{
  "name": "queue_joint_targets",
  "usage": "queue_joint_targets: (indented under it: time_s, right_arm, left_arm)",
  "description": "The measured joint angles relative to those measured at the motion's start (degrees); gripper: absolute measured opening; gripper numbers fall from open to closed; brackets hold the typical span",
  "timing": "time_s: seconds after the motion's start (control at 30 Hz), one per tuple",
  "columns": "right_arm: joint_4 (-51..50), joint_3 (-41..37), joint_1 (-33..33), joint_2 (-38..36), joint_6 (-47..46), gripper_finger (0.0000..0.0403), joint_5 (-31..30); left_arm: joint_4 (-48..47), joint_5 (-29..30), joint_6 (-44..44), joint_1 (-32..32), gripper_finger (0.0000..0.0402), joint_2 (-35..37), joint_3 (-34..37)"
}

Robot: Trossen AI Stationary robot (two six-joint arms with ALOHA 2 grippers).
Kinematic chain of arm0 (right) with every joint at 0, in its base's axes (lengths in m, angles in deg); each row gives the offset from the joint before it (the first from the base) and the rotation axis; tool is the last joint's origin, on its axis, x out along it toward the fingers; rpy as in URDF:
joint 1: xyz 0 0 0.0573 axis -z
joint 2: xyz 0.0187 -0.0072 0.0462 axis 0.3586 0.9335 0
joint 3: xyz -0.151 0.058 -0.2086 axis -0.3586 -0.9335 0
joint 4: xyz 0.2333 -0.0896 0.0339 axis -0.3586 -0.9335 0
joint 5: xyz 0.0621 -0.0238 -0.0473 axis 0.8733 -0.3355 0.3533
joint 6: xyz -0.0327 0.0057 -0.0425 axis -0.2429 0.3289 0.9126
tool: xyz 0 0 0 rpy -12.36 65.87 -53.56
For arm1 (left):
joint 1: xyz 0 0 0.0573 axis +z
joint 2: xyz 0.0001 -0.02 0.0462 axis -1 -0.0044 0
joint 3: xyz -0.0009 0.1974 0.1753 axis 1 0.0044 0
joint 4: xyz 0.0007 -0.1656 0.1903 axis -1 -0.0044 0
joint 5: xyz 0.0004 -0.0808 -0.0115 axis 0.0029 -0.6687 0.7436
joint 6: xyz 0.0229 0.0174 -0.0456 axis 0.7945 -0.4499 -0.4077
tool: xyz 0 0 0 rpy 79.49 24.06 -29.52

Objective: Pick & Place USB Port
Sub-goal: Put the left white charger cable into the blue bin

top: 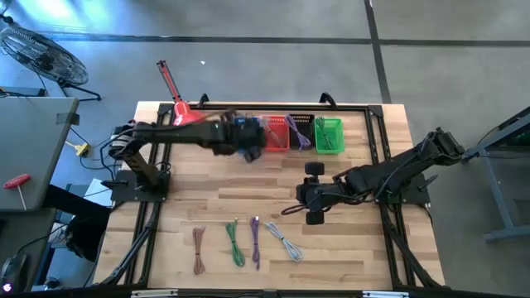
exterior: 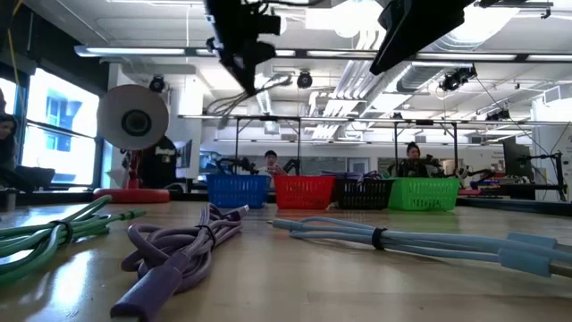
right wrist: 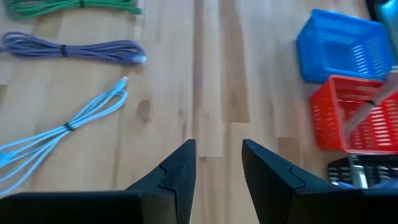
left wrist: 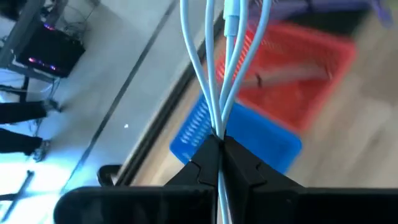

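Left gripper (left wrist: 219, 149): it hangs in the air over the far side of the table, above the blue basket (left wrist: 239, 140). Its two dark fingers are pinched tight on a light blue cable (left wrist: 214, 74) — the loops stick out past the fingertips.

Held cable: up off the table, over the blue basket and close to the red basket (left wrist: 292, 74) next to it.

Right gripper (right wrist: 217, 155): it waits well above the middle of the table (top: 248, 194), fingers spread apart with nothing between them.

Baskets: four stand in a row at the far edge — blue (exterior: 238, 190), red (exterior: 304, 191), black (exterior: 365, 193), green (exterior: 424, 193).

Cables on the table: four bundles lie in a row at the near edge. From the top camera they are brown (top: 198, 248), green (top: 235, 243), purple (top: 255, 242) and light blue (top: 284, 241), each one apart from the next.

Behind the table: people (exterior: 412, 159) sit far back in the room.

Other things: a red desk lamp stands at the far left corner of the table.
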Motion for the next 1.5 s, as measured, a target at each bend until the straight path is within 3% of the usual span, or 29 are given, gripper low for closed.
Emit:
queue_joint_targets:
  time_s: [0.2, 0.53, 0.7, 1.07, 1.5]
  right_arm:
    - [0.2, 0.0, 0.0, 0.0, -2.0, 0.0122, -6.2]
    - [0.4, 0.0, -1.3, 0.0, -3.8, 0.0122, -8.9]
    - [0.2, 0.0, -3.5, 0.0, -3.5, 0.0122, -8.3]
    - [-3.0, 0.0, -7.8, -0.3, -3.4, 0.0122, -7.6]
    - [-4.6, 0.0, -9.4, -0.7, -2.9, 0.0122, -7.7]
  left_arm:
    - [6.9, -2.7, -4.8, 5.8, 0.0000, 0.1, -1.6]
    - [9.4, -2.0, -29.0, 11.8, 0.0000, 0.0, 5.4]
    - [19.3, -2.6, -31.1, 11.3, 0.0000, 0.0, 11.0]
    - [27.8, -1.9, -38.7, 10.5, 0.0000, 0.0, 20.4]
    - [30.8, -2.1, -39.1, 10.5, 0.0000, -0.9, 23.0]
